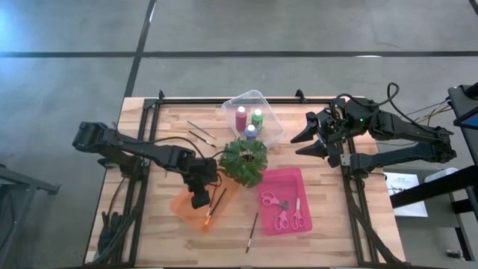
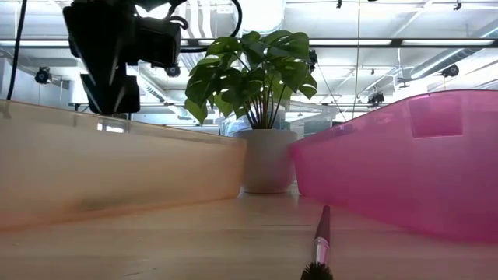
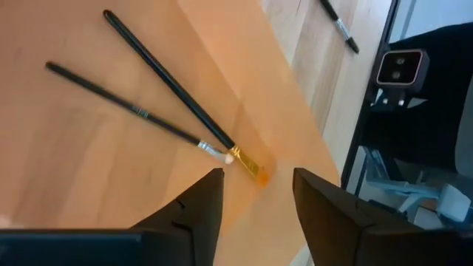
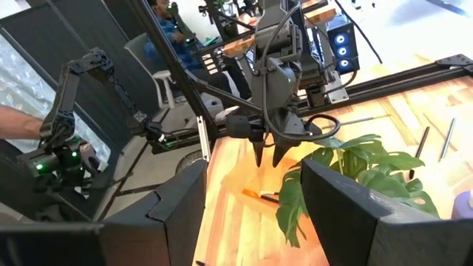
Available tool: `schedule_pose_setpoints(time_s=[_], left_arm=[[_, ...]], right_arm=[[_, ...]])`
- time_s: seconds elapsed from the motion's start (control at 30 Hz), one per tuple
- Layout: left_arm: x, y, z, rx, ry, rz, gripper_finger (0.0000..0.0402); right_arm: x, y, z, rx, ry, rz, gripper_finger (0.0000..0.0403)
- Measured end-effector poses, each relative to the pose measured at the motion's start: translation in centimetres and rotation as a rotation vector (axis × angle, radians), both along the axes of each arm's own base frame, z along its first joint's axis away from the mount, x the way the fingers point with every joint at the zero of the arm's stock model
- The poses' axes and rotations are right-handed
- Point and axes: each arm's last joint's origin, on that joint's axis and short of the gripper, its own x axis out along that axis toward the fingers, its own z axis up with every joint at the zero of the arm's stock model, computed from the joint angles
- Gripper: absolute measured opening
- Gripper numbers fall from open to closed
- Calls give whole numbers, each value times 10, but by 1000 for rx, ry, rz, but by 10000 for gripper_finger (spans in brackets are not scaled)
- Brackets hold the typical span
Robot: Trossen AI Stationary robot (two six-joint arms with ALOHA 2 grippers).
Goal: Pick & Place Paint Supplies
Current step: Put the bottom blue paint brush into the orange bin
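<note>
Left gripper (image 1: 202,200) low-centre over orange tray (image 1: 184,205), jaws spread, empty. Risk: lifting away snags tray rim, scattering two paintbrushes (image 3: 159,74) inside. Right gripper (image 1: 308,142) upper right, jaws spread.

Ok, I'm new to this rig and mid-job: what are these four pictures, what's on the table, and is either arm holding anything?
Two dark robot arms work at a wooden table. One picture looks straight down, one looks level across the tabletop, and one sits on each wrist. The left gripper hangs over the orange tray, fingers apart and empty; its wrist camera shows two paintbrushes lying in that tray beneath it. The right gripper waits near the table's right edge, open and empty. The clear tray holds three paint bottles. The pink tray holds two pink-handled scissors. A plant stands mid-table. Loose brushes lie on the wood.
</note>
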Motion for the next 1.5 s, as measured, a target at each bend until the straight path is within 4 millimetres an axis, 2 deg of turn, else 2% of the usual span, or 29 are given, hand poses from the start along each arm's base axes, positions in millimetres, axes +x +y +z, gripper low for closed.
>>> schedule_pose_setpoints(time_s=[0.2,0.4,0.6,0.77,0.93,1.1,1.23,1.4,1.5], left_arm=[[0,-2,1,-2,-5,-6,177],[-4,-5,12,-9,-38,0,177],[-22,0,37,19,-75,129,177],[-41,9,57,56,-76,361,177],[-43,34,73,124,-193,696,177],[-44,67,76,233,-253,739,177],[-56,100,66,340,-110,824,173],[-93,137,53,423,206,993,136],[-110,156,48,428,296,1052,112]], right_arm=[[0,0,0,-3,-1,1,212],[0,0,1,-7,-6,2,212],[0,0,1,-3,-6,1,212],[0,0,1,-16,-11,-1,212],[0,-1,2,-37,-22,-17,212],[0,-1,4,-41,-42,-19,212],[0,-1,4,-28,-47,-23,212],[0,-1,4,24,-32,-33,212],[0,-1,4,44,-26,-37,212]])
